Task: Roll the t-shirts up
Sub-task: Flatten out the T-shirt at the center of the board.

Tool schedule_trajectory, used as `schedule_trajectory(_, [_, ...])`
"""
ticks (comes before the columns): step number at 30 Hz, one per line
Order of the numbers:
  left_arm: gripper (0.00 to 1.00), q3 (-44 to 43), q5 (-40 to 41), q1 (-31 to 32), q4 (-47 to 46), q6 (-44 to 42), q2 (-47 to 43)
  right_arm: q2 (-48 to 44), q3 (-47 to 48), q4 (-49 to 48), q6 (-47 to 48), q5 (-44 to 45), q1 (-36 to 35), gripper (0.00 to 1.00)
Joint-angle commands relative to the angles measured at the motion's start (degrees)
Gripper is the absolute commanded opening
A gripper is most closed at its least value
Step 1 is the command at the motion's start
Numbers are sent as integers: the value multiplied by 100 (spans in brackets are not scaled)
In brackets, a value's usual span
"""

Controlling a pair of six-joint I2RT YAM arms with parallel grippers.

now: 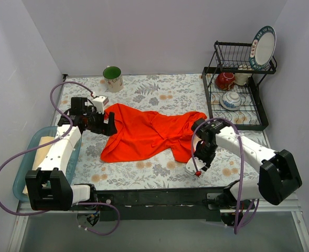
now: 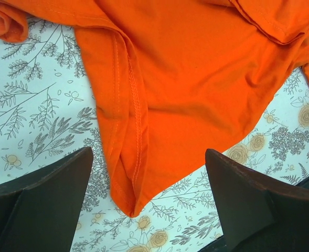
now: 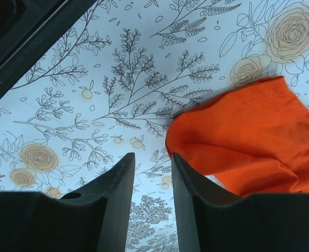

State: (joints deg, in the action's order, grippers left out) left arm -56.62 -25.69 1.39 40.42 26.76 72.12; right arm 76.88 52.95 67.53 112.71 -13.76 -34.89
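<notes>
Orange-red shirt lies loose between two grippers, neither gripping it

Orange-red t-shirt [image 1: 144,134] lies crumpled and partly spread on the floral tablecloth [image 1: 159,92], stretching from the left gripper [image 2: 149,152] across to the right gripper [image 3: 152,157]. The left gripper's jaws stand wide apart and released. In its wrist view a stitched hem corner of the shirt sits directly ahead, between the two dark fingers [image 2: 44,205], with fabric filling the space beyond them. Whether the fingers touch the cloth cannot be told.

The right gripper's jaws are narrowly parted with only patterned tablecloth showing in the gap. A folded edge of the shirt lies just beside its right-hand finger [image 3: 196,210], outside the jaws, so nothing is grasped there.

Behind the left gripper, alongside its arm, the pale cream t-shirt [image 1: 41,152] rests in a light blue tub [image 1: 18,178]. Beyond the left gripper, near the back wall, stands a green mug [image 1: 113,79]. Well beyond the right gripper a black dish rack [image 1: 238,113] holds a plate [image 1: 263,47] and crockery
</notes>
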Motion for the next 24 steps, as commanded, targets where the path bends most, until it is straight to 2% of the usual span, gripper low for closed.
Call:
schedule_trajectory(1, [88, 54, 20, -95, 71, -92, -268, 72, -109, -467, 2344, 75, 9, 43])
schedule_trajectory(11, [88, 46, -32, -130, 45, -84, -260, 213, 286, -178, 2335, 84, 9, 41])
schedule_trajectory(24, [88, 55, -32, -130, 45, -75, -268, 538, 137, -697, 2440, 295, 18, 42])
